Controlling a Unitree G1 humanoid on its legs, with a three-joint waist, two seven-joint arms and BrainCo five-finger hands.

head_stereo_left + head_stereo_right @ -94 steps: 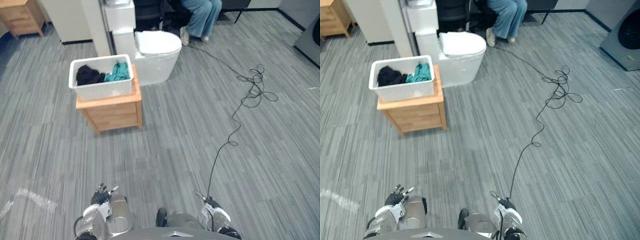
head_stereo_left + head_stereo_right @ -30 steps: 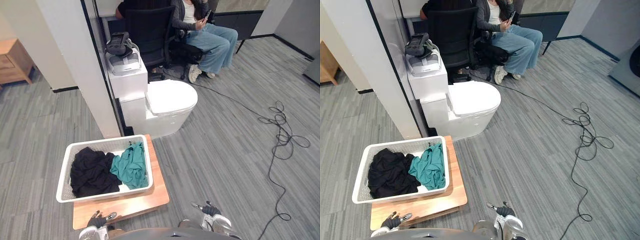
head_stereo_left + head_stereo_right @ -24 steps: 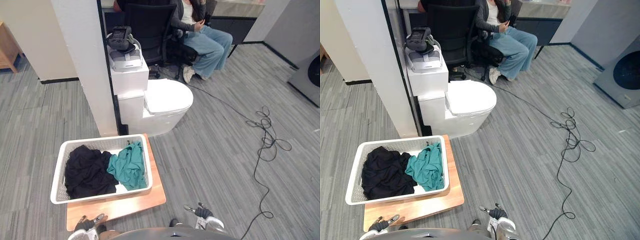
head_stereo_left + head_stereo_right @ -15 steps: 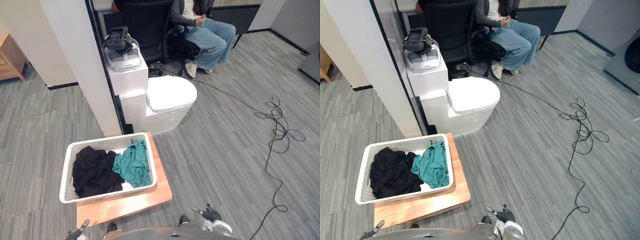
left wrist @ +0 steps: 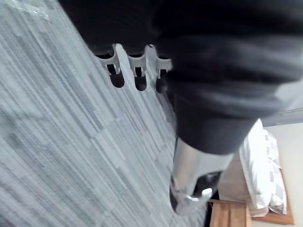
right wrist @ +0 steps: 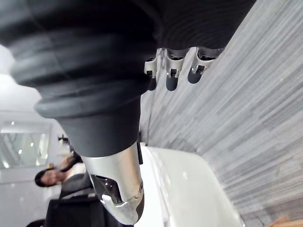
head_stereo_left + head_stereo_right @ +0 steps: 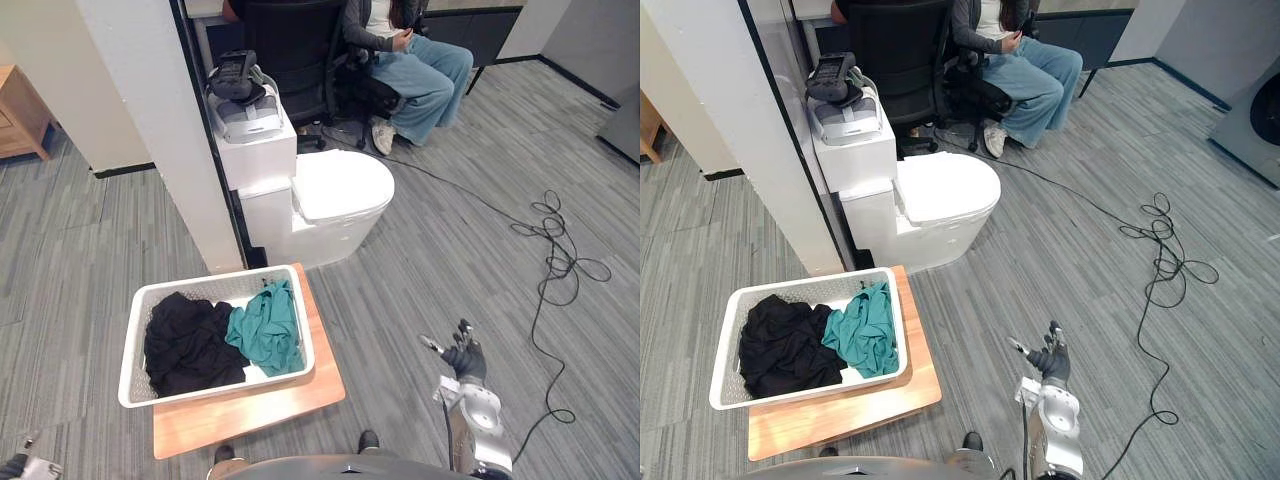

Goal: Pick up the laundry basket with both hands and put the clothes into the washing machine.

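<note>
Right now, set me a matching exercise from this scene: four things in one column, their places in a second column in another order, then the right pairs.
1. laundry basket
2. teal garment
3. black garment
4. right hand

A. open, over the grey floor
B. on the wooden stand
C. right side of the basket
D. left side of the basket

Pairs: 1-B, 2-C, 3-D, 4-A.

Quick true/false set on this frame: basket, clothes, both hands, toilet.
1. The laundry basket sits on the wooden stand. True.
2. The right hand grips the basket's rim. False: it is open above the floor, apart from the basket.
3. The teal garment lies beside the black clothes in the basket. True.
4. The toilet lid is up. False: it is down.
5. The left hand holds clothes. False: it is open and holds nothing.
</note>
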